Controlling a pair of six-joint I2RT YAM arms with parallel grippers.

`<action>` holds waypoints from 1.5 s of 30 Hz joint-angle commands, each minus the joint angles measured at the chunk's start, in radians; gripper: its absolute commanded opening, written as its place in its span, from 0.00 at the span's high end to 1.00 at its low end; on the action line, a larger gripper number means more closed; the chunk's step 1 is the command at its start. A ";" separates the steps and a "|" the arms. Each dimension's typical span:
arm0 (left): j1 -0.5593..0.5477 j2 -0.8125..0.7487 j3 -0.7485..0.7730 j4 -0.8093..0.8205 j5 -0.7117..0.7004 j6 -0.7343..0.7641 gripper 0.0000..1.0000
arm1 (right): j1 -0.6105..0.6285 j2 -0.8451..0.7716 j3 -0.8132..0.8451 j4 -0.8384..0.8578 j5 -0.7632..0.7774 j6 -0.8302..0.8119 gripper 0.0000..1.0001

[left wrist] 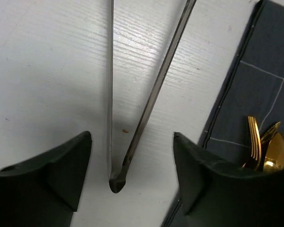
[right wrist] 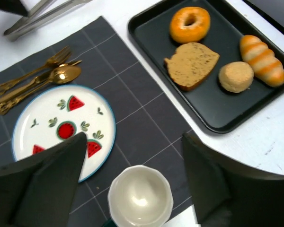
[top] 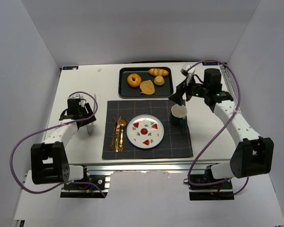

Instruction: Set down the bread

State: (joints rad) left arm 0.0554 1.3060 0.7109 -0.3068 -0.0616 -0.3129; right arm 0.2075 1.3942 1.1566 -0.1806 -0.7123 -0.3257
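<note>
Nearest: left fingers [left wrist: 47, 179] spread wide astride metal tongs [left wrist: 153, 94] lying on the white worktop [left wrist: 47, 71], no contact. Further in: right fingers [right wrist: 38, 184] apart, gripping nothing, above an upright cup [right wrist: 140, 196] on the dark placemat [right wrist: 146, 118]. Farthest: bread [right wrist: 191, 64] flat in the black tray [right wrist: 213, 111], just beside the orange doughnut [right wrist: 190, 23] and a round bun [right wrist: 235, 76].

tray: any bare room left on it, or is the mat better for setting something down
The tray is crowded: doughnut, bread, bun and roll spread across it; only its margins are bare. Roomier: the mat strip between plate and tray.
</note>
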 commanded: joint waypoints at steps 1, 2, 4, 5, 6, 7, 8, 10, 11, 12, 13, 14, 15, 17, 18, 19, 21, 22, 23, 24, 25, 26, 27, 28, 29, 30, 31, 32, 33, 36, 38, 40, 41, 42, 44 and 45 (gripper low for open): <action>-0.012 0.068 0.061 0.019 -0.007 0.065 0.15 | -0.038 -0.063 -0.026 -0.020 -0.099 -0.021 0.11; -0.015 0.094 0.076 0.013 -0.019 0.079 0.14 | -0.045 -0.064 -0.029 -0.016 -0.107 -0.011 0.11; -0.021 0.149 0.106 0.010 -0.046 0.106 0.14 | -0.057 -0.061 -0.031 -0.008 -0.123 0.017 0.11; -0.022 0.171 0.115 0.016 -0.054 0.117 0.14 | -0.061 -0.058 -0.030 -0.002 -0.130 0.030 0.11; -0.022 0.185 0.119 0.029 -0.054 0.126 0.14 | -0.064 -0.055 -0.028 0.006 -0.135 0.039 0.11; -0.022 0.200 0.122 0.042 -0.052 0.136 0.14 | -0.067 -0.052 -0.026 0.012 -0.141 0.047 0.11; -0.022 0.215 0.126 0.055 -0.045 0.147 0.15 | -0.070 -0.048 -0.023 0.016 -0.147 0.056 0.10; -0.022 0.239 0.133 0.071 -0.025 0.172 0.16 | -0.075 -0.040 -0.016 0.016 -0.155 0.065 0.11; -0.022 0.263 0.142 0.078 -0.015 0.184 0.18 | -0.078 -0.036 -0.013 0.019 -0.157 0.072 0.11; -0.022 0.291 0.154 0.083 -0.005 0.194 0.20 | -0.081 -0.034 -0.010 0.023 -0.159 0.079 0.11; -0.022 0.308 0.167 0.078 0.002 0.203 0.21 | -0.083 -0.034 -0.009 0.024 -0.161 0.081 0.11; -0.022 0.324 0.177 0.071 0.007 0.212 0.23 | -0.086 -0.033 -0.007 0.024 -0.162 0.082 0.11; -0.022 0.338 0.185 0.064 0.012 0.221 0.26 | -0.089 -0.032 -0.005 0.024 -0.162 0.082 0.11; -0.023 0.352 0.188 0.051 0.014 0.243 0.29 | -0.096 -0.034 -0.001 0.024 -0.162 0.082 0.11; -0.023 0.353 0.180 0.050 0.012 0.250 0.32 | -0.102 -0.035 0.000 0.024 -0.162 0.083 0.11; -0.023 0.352 0.171 0.050 0.010 0.255 0.36 | -0.108 -0.034 0.000 0.025 -0.163 0.086 0.11; -0.023 0.344 0.149 0.054 0.012 0.262 0.45 | -0.122 -0.033 0.000 0.031 -0.167 0.094 0.11; -0.023 0.341 0.140 0.057 0.015 0.262 0.51 | -0.128 -0.032 0.000 0.034 -0.171 0.098 0.11; -0.023 0.338 0.133 0.060 0.019 0.262 0.57 | -0.134 -0.031 0.000 0.036 -0.176 0.102 0.11; -0.023 0.331 0.124 0.063 0.019 0.258 0.67 | -0.140 -0.031 0.003 0.033 -0.179 0.103 0.11; -0.023 0.330 0.124 0.068 0.019 0.257 0.68 | -0.145 -0.030 0.003 0.033 -0.179 0.103 0.11; -0.022 0.314 0.119 0.072 0.020 0.247 0.72 | -0.146 -0.028 0.005 0.035 -0.179 0.103 0.11; -0.023 0.302 0.119 0.080 0.023 0.239 0.78 | -0.151 -0.029 0.006 0.030 -0.182 0.102 0.11; -0.023 0.288 0.125 0.078 0.028 0.229 0.80 | -0.154 -0.026 0.009 0.029 -0.185 0.100 0.11; -0.023 0.255 0.151 0.069 0.040 0.201 0.80 | -0.155 -0.027 0.014 0.024 -0.187 0.097 0.11; -0.025 0.236 0.171 0.061 0.051 0.184 0.82 | -0.160 -0.027 0.015 0.021 -0.188 0.097 0.11; -0.035 0.219 0.195 0.049 0.060 0.169 0.82 | -0.163 -0.026 0.017 0.023 -0.190 0.097 0.11; -0.040 0.204 0.223 0.042 0.116 0.125 0.81 | -0.164 -0.029 0.017 0.021 -0.191 0.097 0.10; -0.040 0.183 0.280 0.025 0.142 0.099 0.80 | -0.167 -0.029 0.017 0.022 -0.191 0.097 0.11; -0.113 0.199 0.392 0.007 0.245 -0.034 0.74 | -0.175 -0.031 0.014 0.029 -0.194 0.099 0.11; -0.167 0.222 0.423 0.059 0.305 -0.193 0.67 | -0.178 -0.031 0.010 0.042 -0.198 0.106 0.11; -0.188 0.245 0.440 0.096 0.334 -0.275 0.64 | -0.182 -0.032 0.005 0.050 -0.200 0.113 0.11; -0.202 0.255 0.449 0.111 0.343 -0.311 0.63 | -0.183 -0.032 0.002 0.054 -0.203 0.117 0.11; -0.212 0.276 0.468 0.133 0.358 -0.339 0.63 | -0.187 -0.033 0.000 0.059 -0.206 0.122 0.10; -0.238 0.301 0.498 0.133 0.365 -0.386 0.60 | -0.189 -0.036 -0.010 0.072 -0.209 0.129 0.11; -0.246 0.314 0.517 0.123 0.369 -0.396 0.58 | -0.193 -0.038 -0.013 0.076 -0.212 0.132 0.11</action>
State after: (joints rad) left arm -0.1706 1.5894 1.1751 -0.2006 0.2395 -0.5564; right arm 0.0257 1.3651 1.1313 -0.1588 -0.8938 -0.2162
